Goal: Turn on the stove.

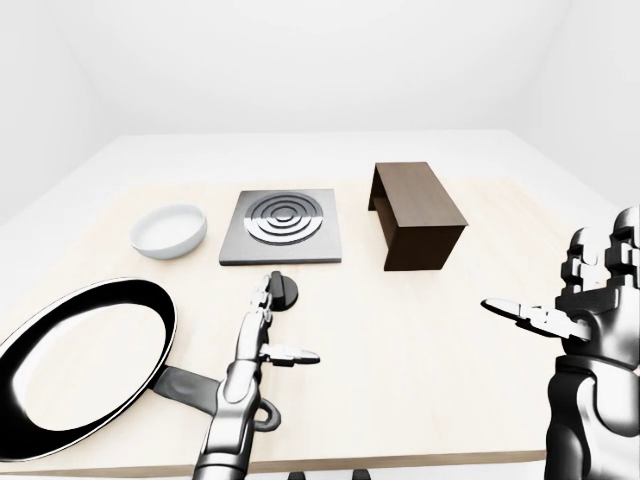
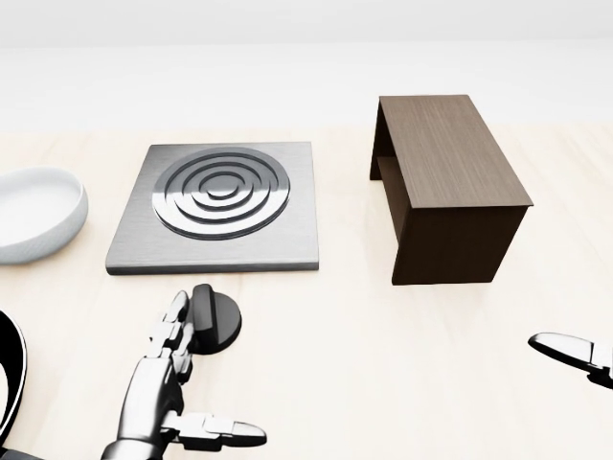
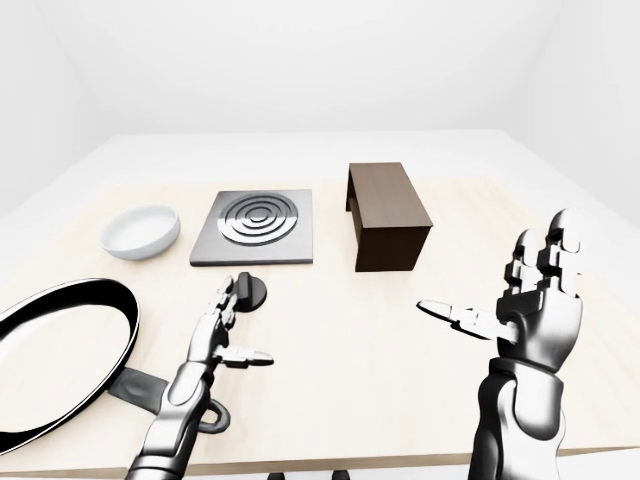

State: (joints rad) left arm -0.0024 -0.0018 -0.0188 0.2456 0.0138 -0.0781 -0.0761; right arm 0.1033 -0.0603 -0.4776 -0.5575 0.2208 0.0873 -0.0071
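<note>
In the head view the knob (image 2: 212,319) sits lower left of centre on the desk (image 2: 345,364), just below the stove (image 2: 218,206); our left hand (image 2: 168,383) lies at its left edge, fingers (image 2: 175,316) outstretched and thumb splayed to the right, spread wide and gripping nothing; whether the fingertips touch the knob we cannot tell. Our right hand (image 3: 530,300) hangs well apart at the right of the right-eye view, equally wide, empty. We judge the knob rigid, light to turn, fixed in place, perhaps slick; its raised central ridge looks the best place to pinch between thumb and fingers, then twist. The pan (image 1: 85,360), bowl (image 1: 168,230) and wooden stand (image 1: 418,213) play no part.
</note>
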